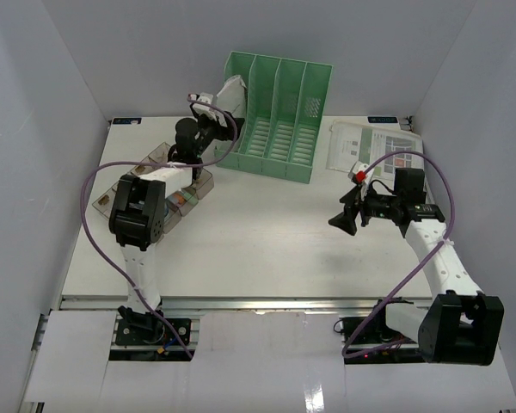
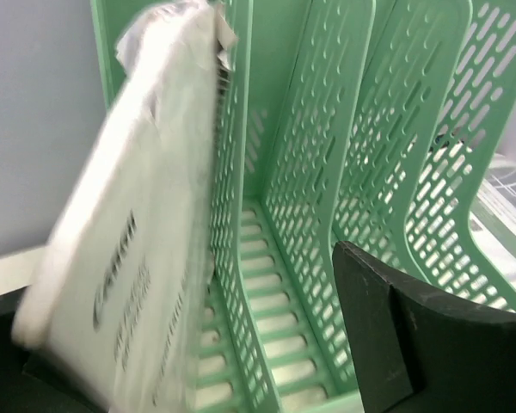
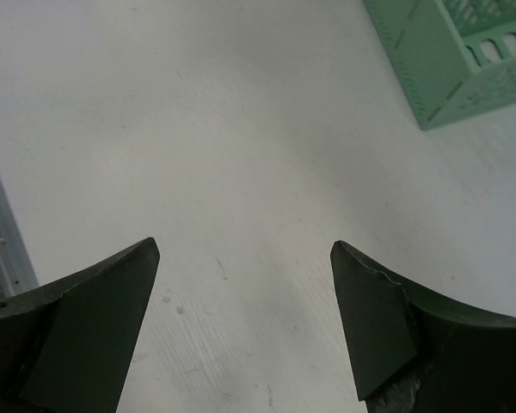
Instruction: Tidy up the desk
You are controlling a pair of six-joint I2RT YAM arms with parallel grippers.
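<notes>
Both arms out over the desk (image 1: 267, 249), jaws wide.
Left gripper (image 1: 217, 105) reaches to the green file rack (image 1: 279, 112). Its wrist view shows a white printed packet (image 2: 129, 215) leaning in the leftmost slot. Right gripper (image 3: 245, 249) hangs low over the desk.

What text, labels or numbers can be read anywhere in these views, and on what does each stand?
No text can be read in any view.
white packet at the left end of the green file rack: dark print, too blurred to read.
printed sheets at the far right of the desk: coloured print, too small to read.
</notes>
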